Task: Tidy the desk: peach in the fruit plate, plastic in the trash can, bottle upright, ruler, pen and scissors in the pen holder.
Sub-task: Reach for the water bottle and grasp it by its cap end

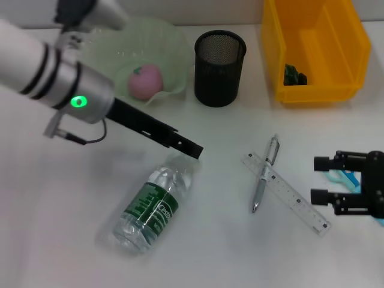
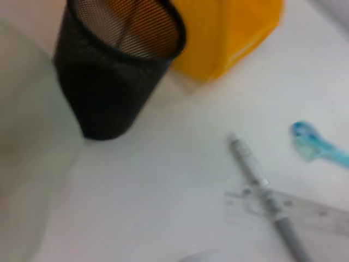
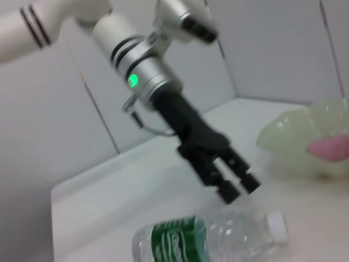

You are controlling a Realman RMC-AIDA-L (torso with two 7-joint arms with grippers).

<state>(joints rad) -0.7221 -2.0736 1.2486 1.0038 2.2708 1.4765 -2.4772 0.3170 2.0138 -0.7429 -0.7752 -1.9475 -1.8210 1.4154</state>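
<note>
left claw parted, empty, over bottle neck | water bottle lying mid-desk: light, slick, crushable; grip label band | right claw parted, right edge

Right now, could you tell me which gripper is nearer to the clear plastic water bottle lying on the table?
Left. The left gripper hovers over the clear plastic water bottle's cap end; the right gripper sits far off, beyond the ruler.
</note>
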